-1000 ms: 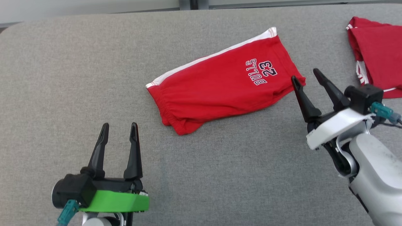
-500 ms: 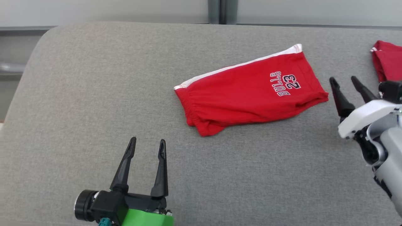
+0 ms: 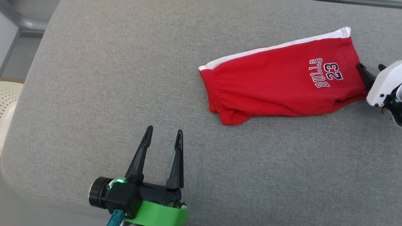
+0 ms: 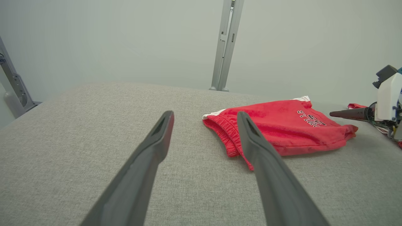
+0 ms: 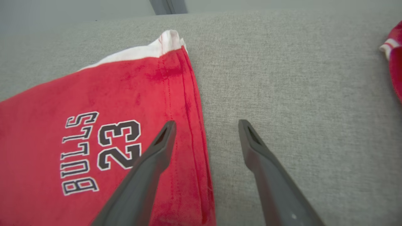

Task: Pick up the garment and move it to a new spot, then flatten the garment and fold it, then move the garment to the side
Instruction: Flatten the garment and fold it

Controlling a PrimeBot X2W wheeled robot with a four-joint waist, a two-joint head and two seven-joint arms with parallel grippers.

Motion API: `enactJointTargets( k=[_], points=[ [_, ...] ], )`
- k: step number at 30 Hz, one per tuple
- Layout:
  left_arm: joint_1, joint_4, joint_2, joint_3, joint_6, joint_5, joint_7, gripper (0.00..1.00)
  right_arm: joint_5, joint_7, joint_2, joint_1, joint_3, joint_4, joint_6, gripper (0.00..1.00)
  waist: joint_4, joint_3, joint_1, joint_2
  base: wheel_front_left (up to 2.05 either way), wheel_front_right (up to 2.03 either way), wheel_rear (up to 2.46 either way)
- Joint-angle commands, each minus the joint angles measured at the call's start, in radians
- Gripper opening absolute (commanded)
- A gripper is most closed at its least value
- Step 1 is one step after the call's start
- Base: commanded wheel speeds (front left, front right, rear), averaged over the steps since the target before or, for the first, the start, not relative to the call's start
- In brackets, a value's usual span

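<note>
The garment [image 3: 276, 83] is a pair of red shorts with a white side stripe and "BULLS 23" print, lying folded flat on the grey padded table [image 3: 110, 78]. Its elastic waistband points toward my left gripper [image 3: 165, 130], which hovers open over bare fabric short of the waistband. In the left wrist view the garment [image 4: 282, 125] lies just beyond and to the right of the left gripper [image 4: 204, 114]. My right gripper [image 3: 370, 66] is open at the leg hem. In the right wrist view the right gripper [image 5: 207, 124] straddles the hem edge of the garment [image 5: 110, 110].
A second red garment [image 5: 396, 53] lies on the table further right of the right gripper. The table's rounded left edge and corner [image 3: 19, 131] are near, with a white perforated object [image 3: 8, 103] beyond. A metal post [image 4: 226, 44] stands against the wall behind.
The camera has swung left, shifting the whole picture right; the second red garment has left the head view. Both grippers stay open, the left in much the same place, the right now lower and at the leg hem of the shorts.
</note>
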Motion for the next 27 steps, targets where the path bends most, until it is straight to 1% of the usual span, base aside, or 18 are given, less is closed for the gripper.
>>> enactJointTargets(
  k=[1,5,8,9,10,12,18,23,27],
  points=[
    [-0.018,0.004,-0.001,-0.005,0.001,-0.001,-0.003,1.00,0.017,0.016,-0.003,-0.016,0.008,0.010,-0.001,1.00,0.034,0.048,0.0001,0.0000,0.00,0.00,0.00],
    [-0.033,0.008,-0.001,-0.015,0.003,0.000,-0.003,1.00,0.038,0.051,0.000,-0.031,0.038,0.021,-0.001,1.00,0.037,0.066,0.0001,0.0000,0.00,0.00,0.00],
    [-0.038,0.012,-0.001,-0.020,0.003,0.002,-0.003,1.00,0.057,0.073,0.015,-0.017,0.072,0.020,0.000,1.00,0.033,0.070,0.0001,0.0000,0.00,0.00,0.00],
    [-0.040,0.014,-0.001,-0.020,0.001,0.003,-0.003,1.00,0.064,0.073,0.019,-0.013,0.081,0.017,0.000,0.47,0.031,0.069,0.0001,0.0000,0.00,0.00,0.00],
    [-0.041,0.016,-0.001,-0.020,-0.001,0.005,-0.003,1.00,0.070,0.069,0.022,-0.008,0.091,0.013,0.000,0.00,0.028,0.067,0.0001,0.0000,0.00,0.00,0.00],
    [-0.040,0.019,-0.001,-0.018,-0.002,0.011,-0.003,1.00,0.083,0.057,0.024,0.006,0.109,-0.002,0.000,0.00,0.019,0.059,0.0001,0.0000,0.00,0.00,0.00],
    [-0.023,0.026,-0.001,-0.003,-0.012,0.022,-0.003,1.00,0.116,-0.004,-0.005,0.028,0.143,-0.051,-0.001,0.00,-0.031,0.027,0.0001,0.0000,0.00,0.00,0.00],
    [-0.006,0.033,0.000,0.016,-0.023,0.035,-0.003,1.00,0.121,-0.071,-0.036,0.060,0.174,-0.102,-0.001,0.00,-0.104,-0.010,0.0001,0.0000,0.00,0.00,0.00],
    [0.004,0.039,0.000,0.035,-0.036,0.049,-0.003,1.00,0.132,-0.105,-0.066,0.088,0.192,-0.127,-0.001,0.00,-0.165,-0.040,0.0001,0.0000,0.00,0.00,0.00]
  ],
)
